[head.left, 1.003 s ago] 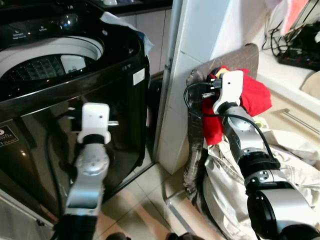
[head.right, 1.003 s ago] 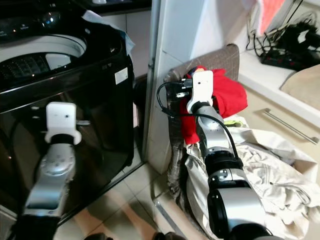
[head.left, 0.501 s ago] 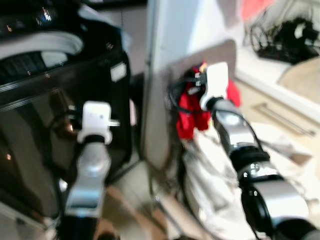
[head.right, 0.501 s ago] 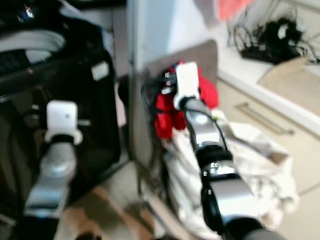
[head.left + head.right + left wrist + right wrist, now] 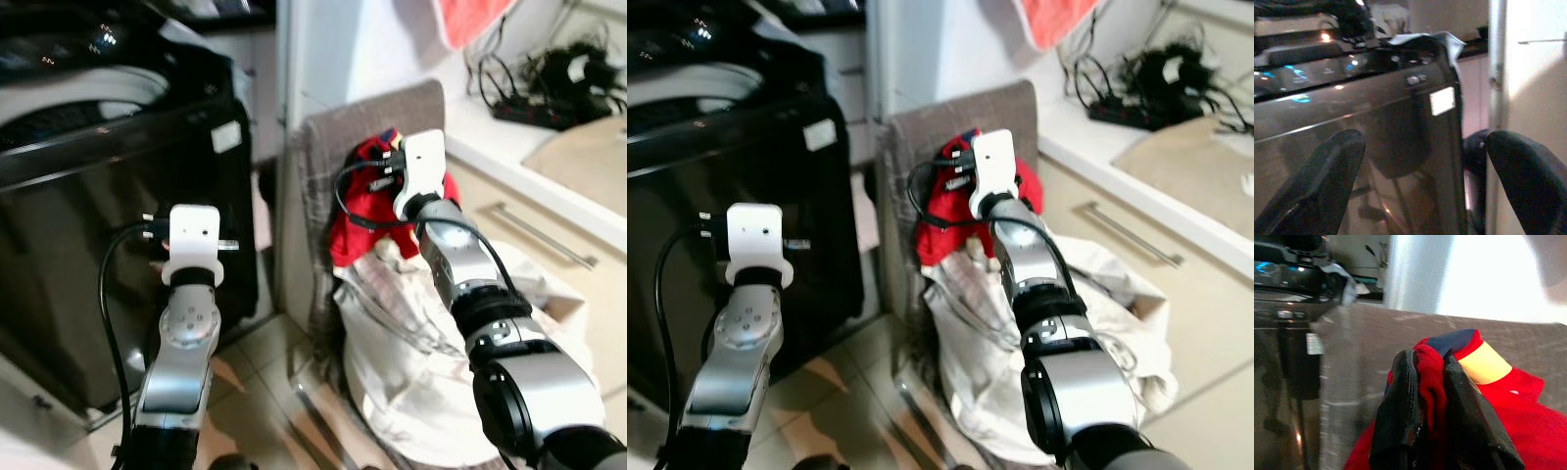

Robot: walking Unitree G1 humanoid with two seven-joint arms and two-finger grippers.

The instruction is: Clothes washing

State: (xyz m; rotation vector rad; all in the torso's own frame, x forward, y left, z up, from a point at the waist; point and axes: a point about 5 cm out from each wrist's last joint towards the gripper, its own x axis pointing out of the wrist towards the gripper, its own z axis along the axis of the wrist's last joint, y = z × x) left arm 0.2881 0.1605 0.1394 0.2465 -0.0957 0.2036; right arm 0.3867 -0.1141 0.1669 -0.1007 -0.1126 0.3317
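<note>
One red garment with a navy-and-yellow collar is getting pinched tight by the right gripper, lifted over the one pile of cream laundry. Left gripper is hanging wide apart, facing the one black top-loading washing machine.

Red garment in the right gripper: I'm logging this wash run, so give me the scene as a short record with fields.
held item: red garment with yellow and navy trim
right gripper: shut on the garment, raised above the laundry pile
left gripper: open, facing the black top-loading washing machine
laundry pile: cream fabric on a grey-brown chair
</note>
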